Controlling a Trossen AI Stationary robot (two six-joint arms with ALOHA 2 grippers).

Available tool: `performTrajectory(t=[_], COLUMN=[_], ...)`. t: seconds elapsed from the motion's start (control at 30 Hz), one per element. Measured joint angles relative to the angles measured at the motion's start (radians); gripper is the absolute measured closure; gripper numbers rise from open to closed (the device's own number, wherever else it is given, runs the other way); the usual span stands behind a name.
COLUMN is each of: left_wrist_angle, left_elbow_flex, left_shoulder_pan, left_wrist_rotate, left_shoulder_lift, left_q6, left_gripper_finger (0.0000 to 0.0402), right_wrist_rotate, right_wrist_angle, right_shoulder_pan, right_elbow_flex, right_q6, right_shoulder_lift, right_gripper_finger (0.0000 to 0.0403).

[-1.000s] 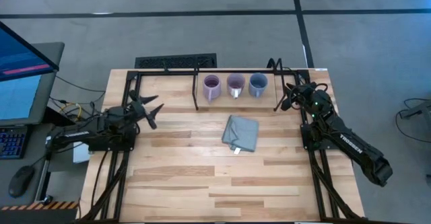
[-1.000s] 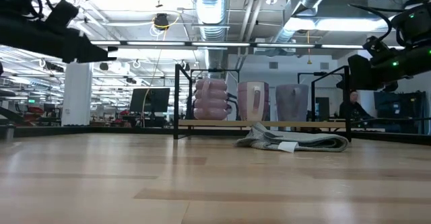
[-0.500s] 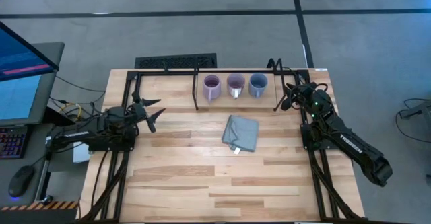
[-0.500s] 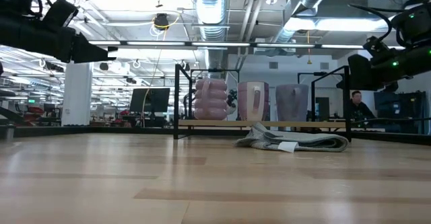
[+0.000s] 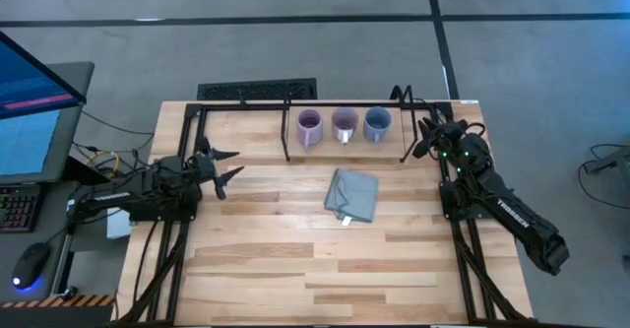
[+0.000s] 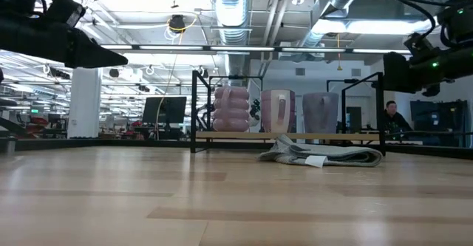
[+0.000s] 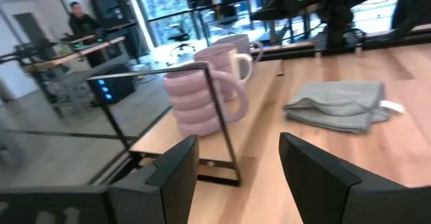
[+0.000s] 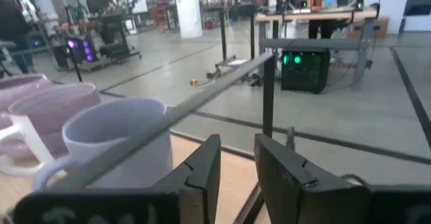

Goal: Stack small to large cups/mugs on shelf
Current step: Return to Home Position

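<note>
Mugs, purple (image 5: 309, 127), lavender (image 5: 345, 124) and blue-grey (image 5: 377, 123), stand side by side on the shelf (image 5: 286, 145) at upper centre. They are likely rigid, smooth and chip-prone, best gripped at the rim. The left gripper (image 5: 221, 164) gapes empty at mid-left. The right gripper (image 5: 421, 139), narrowly parted and empty, hangs close beside the shelf's right leg, so room is tight there. A cloth (image 5: 351, 194) lies below, with wide table (image 5: 295, 269) beyond.
</note>
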State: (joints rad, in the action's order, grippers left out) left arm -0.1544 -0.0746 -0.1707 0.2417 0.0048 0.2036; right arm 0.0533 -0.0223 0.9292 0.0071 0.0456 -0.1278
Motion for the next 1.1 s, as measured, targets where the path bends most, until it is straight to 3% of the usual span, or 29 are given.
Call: performTrajectory(t=[0.17,0.5,0.8,1.1], left_wrist_angle=[-0.003,-0.004,-0.004,-0.005], left_elbow_flex=[0.0,0.001,0.002,0.002], left_shoulder_pan=[0.0,0.0,0.0,0.0], left_wrist_rotate=[-0.054,-0.056,-0.055,-0.054], left_shoulder_lift=[0.0,0.0,0.0,0.0], left_q6=[-0.011,-0.007,-0.082,-0.064], left_gripper_finger=[0.0203,0.0203,0.0203,0.0203], right_wrist_rotate=[-0.002,-0.003,0.0,0.0], right_wrist_angle=[0.002,0.002,0.0,0.0], right_shoulder_pan=[-0.02,-0.055,-0.083,-0.092], right_elbow_flex=[0.0,0.0,-0.001,-0.001], right_q6=[0.001,0.026,0.026,0.026], right_shoulder_lift=[0.054,0.124,0.126,0.126], right_gripper_finger=[0.0289,0.0289,0.0289,0.0289])
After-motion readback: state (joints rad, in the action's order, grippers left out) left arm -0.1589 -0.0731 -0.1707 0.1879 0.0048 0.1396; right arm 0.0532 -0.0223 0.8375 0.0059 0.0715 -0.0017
